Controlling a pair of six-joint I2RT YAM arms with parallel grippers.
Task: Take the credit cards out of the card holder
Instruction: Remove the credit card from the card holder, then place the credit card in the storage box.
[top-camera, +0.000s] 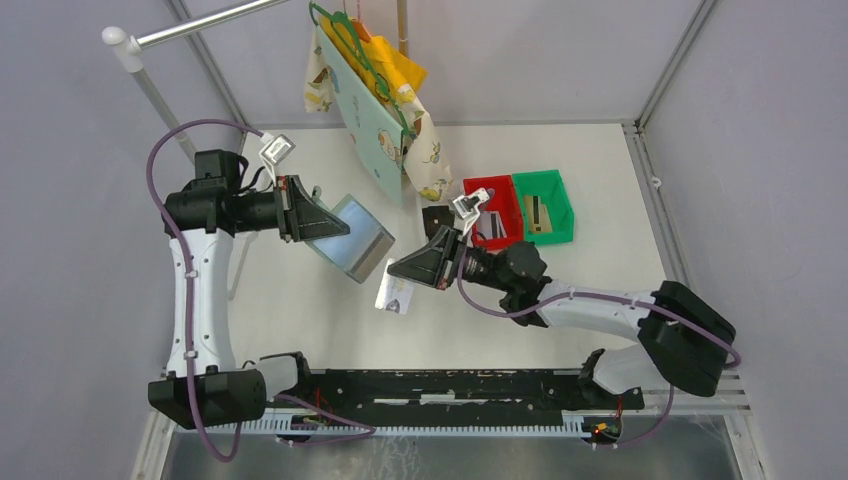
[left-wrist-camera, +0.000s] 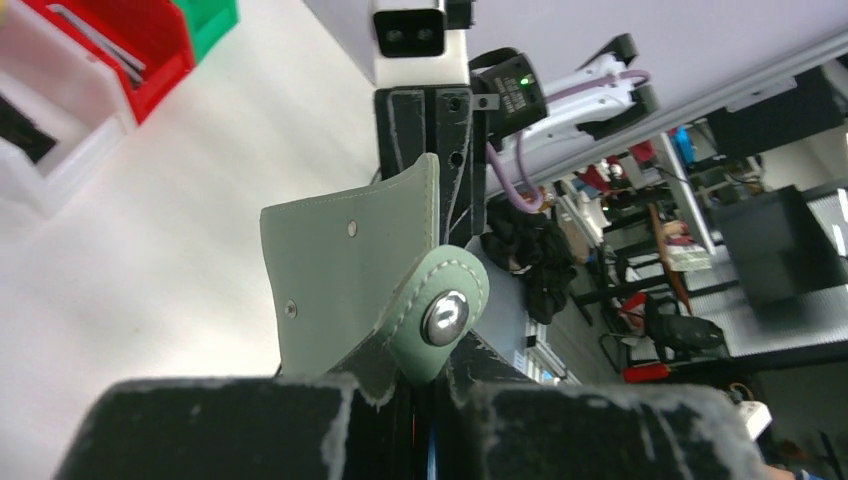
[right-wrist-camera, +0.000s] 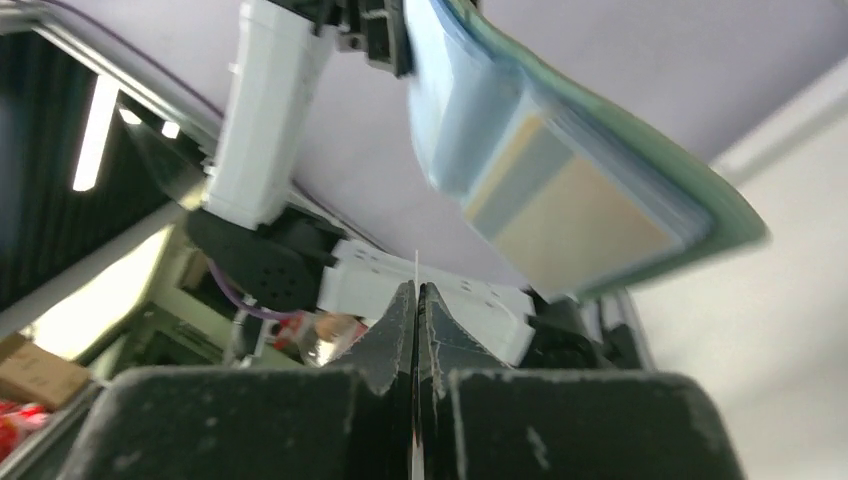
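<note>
My left gripper (top-camera: 333, 228) is shut on the grey-green card holder (top-camera: 352, 240) and holds it open above the table, its shiny blue-silver pockets facing right. The left wrist view shows the jaws (left-wrist-camera: 437, 385) clamped on its flap (left-wrist-camera: 340, 280) beside the snap tab (left-wrist-camera: 443, 315). My right gripper (top-camera: 403, 268) is shut on the pale grey-white credit card (top-camera: 396, 294), just right of the holder and clear of it. In the right wrist view (right-wrist-camera: 416, 300) that card shows edge-on as a thin line (right-wrist-camera: 415, 265). The tan-gold card (right-wrist-camera: 590, 215) sits in a pocket of the holder (right-wrist-camera: 640, 150).
A red bin (top-camera: 470, 188) and a green bin (top-camera: 568, 203) stand right of centre at the back, with a small black object (top-camera: 436, 218) to their left. A white bin (left-wrist-camera: 60, 165) adjoins the red one. Cloth items (top-camera: 385, 100) hang from a rail. A black rail (top-camera: 450, 385) runs along the near edge.
</note>
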